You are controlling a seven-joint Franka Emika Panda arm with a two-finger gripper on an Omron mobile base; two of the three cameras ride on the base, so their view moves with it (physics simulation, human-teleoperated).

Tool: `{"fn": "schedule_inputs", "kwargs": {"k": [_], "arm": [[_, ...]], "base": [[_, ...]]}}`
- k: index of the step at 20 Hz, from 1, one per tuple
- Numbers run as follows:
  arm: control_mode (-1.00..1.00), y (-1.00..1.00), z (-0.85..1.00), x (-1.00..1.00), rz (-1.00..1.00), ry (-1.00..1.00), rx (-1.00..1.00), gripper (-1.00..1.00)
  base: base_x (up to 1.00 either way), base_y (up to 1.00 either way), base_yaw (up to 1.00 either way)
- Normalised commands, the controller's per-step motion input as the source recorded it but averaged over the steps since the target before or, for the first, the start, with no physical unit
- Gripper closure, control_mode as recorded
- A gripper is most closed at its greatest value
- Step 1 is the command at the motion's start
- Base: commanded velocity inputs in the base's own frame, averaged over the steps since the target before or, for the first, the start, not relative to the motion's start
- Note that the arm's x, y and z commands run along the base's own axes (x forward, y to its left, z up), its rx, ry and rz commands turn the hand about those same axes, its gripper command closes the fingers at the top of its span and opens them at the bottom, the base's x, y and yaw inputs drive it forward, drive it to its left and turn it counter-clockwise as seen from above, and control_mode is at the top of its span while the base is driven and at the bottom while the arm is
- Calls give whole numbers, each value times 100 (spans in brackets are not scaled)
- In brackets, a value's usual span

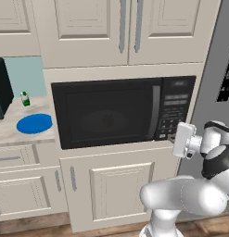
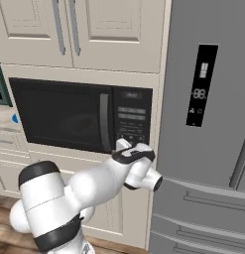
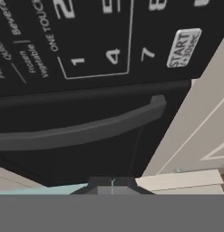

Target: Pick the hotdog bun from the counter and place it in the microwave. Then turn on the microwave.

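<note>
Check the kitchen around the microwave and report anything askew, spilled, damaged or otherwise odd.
Nothing stands out. The microwave door is shut and sits square in the cabinetry, the blue plate lies flat on the counter, and the shut tool is close to the button panel.

- Cream panelled upper cabinets [image 1: 88, 23] run across the top, with long grey vertical handles [image 1: 122, 25].
- Cream lower cabinet door [image 1: 118, 190] sits below the built-in opening; grey vertical handle [image 1: 73, 178] at its left edge.
- Cream drawers [image 1: 18, 159] to the left.
- Pale teal wall panel [image 1: 28, 74] behind the left worktop.
- Wooden plank floor [image 1: 37, 224] along the bottom.
- Tall grey refrigerator [image 2: 208, 149] at right, with black display panel [image 2: 201, 84].
- Lighting even; no strong shadows.
</note>
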Motion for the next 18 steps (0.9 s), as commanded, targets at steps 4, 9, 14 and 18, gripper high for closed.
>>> {"fn": "schedule_inputs", "kwargs": {"k": [4, 9, 14, 18], "arm": [[-100, 0, -11, 16, -4, 0, 4, 100], [-100, 0, -9, 18, -5, 0, 2, 100], [-100, -2, -8, 19, -9, 0, 0, 100], [-100, -5, -11, 17, -10, 0, 0, 100]], "base": [[0, 0, 0], [0, 0, 0], [0, 0, 0], [0, 0, 0]]}}
